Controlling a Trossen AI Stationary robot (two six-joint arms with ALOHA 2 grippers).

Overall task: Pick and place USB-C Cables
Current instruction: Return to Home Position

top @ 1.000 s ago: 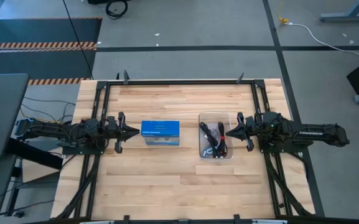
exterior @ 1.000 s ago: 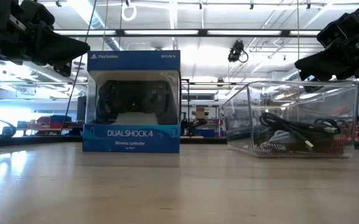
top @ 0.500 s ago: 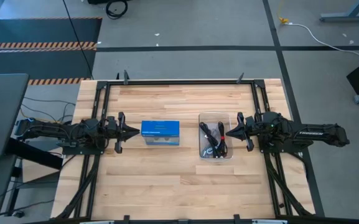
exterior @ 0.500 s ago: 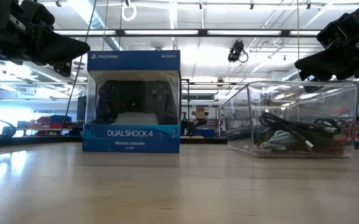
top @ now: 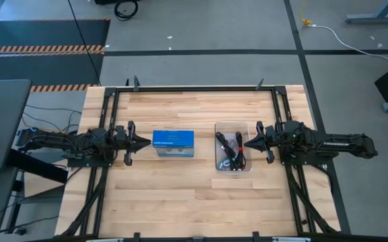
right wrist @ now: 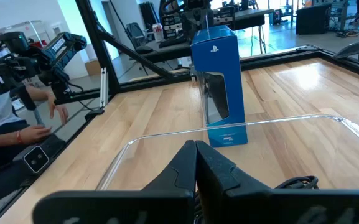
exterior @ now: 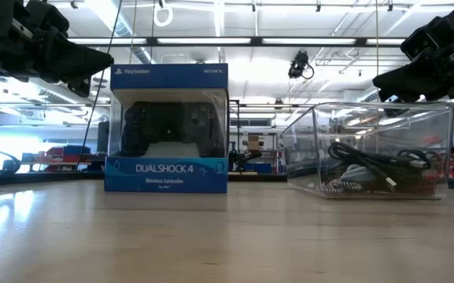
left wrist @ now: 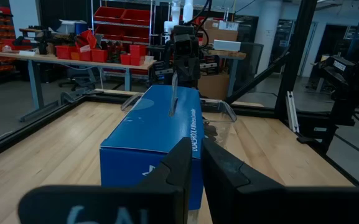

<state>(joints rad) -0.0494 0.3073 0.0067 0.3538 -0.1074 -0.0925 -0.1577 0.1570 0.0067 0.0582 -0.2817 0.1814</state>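
The USB-C Cables point(top: 230, 152) lie heaped in the clear tray point(top: 233, 124), just below and ahead of the empty right pincer point(top: 248, 143), pinched together like the left pincer point(top: 147, 142) beyond the blue box point(top: 173, 143).

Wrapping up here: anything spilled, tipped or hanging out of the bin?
Nothing stands out. The USB-C cables lie inside the clear bin, the blue box stands upright, and the left gripper and right gripper hang shut, clear of both.
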